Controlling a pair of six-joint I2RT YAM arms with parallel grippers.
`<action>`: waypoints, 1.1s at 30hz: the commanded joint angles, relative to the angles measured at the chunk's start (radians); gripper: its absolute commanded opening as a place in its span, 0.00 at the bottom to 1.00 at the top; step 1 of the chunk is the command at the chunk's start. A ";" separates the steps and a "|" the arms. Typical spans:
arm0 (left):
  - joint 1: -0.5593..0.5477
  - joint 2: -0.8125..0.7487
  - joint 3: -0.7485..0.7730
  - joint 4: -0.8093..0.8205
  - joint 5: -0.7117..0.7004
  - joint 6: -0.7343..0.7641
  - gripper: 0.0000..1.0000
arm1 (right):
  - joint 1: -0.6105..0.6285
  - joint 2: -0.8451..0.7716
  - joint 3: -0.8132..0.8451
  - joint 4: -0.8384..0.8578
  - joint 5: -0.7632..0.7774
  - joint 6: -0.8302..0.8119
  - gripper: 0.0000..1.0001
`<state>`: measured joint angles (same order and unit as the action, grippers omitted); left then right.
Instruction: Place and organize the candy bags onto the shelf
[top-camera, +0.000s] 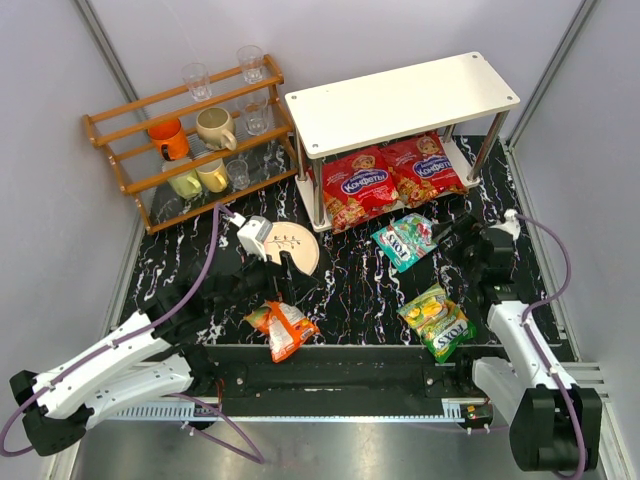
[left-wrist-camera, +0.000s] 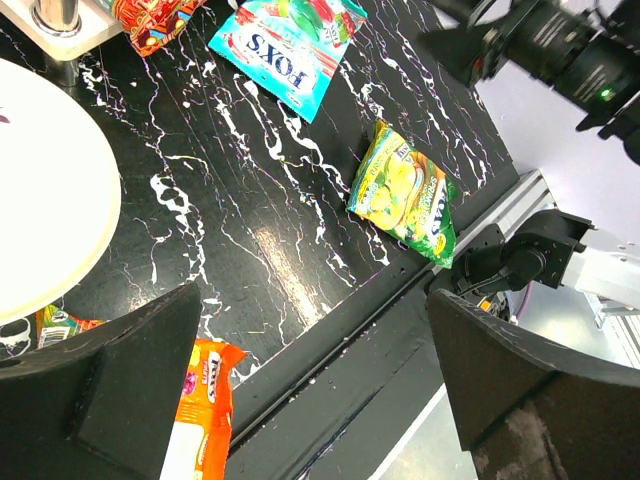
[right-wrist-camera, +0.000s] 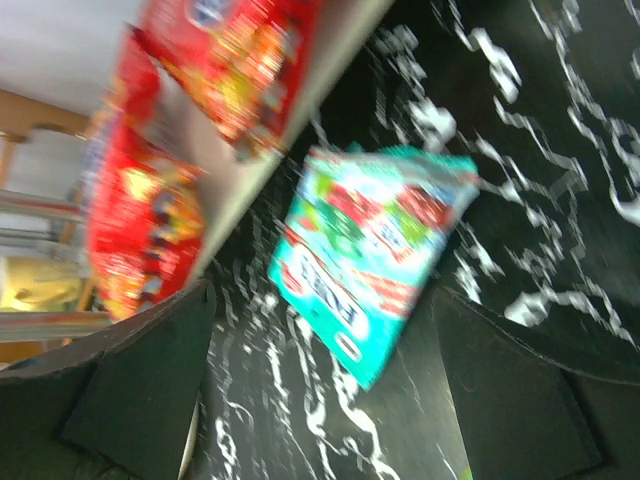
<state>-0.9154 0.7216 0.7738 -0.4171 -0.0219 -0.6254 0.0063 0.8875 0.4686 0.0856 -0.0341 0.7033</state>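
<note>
Two large red candy bags (top-camera: 360, 185) (top-camera: 425, 168) lie on the lower tier of the white shelf (top-camera: 400, 100). A teal bag (top-camera: 405, 240) lies flat on the black table in front of the shelf. My right gripper (top-camera: 452, 238) is open just right of it; in the right wrist view the teal bag (right-wrist-camera: 370, 250) lies ahead of the open gripper (right-wrist-camera: 322, 295). A yellow-green bag (top-camera: 437, 320) sits near the front edge. My left gripper (top-camera: 272, 285) is open well above the table and a small orange bag (top-camera: 283, 328), which shows beside the left finger (left-wrist-camera: 130, 380).
A round white plate (top-camera: 297, 248) lies by the left gripper. An orange-brown wooden rack (top-camera: 190, 130) with cups and glasses stands at the back left. Grey walls close in both sides. A black rail (top-camera: 330, 365) runs along the table's front edge.
</note>
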 joint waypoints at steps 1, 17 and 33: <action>0.003 -0.024 0.002 0.014 0.017 0.000 0.99 | -0.002 0.014 -0.038 -0.142 0.030 0.048 1.00; 0.003 -0.088 -0.007 -0.040 0.017 -0.025 0.99 | -0.230 0.458 -0.004 0.268 -0.222 0.090 0.89; 0.003 -0.113 -0.031 -0.046 0.016 -0.045 0.99 | -0.266 0.619 0.012 0.549 -0.403 0.134 0.11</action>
<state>-0.9154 0.6224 0.7479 -0.4839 -0.0219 -0.6563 -0.2558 1.5536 0.4877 0.5163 -0.3611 0.8280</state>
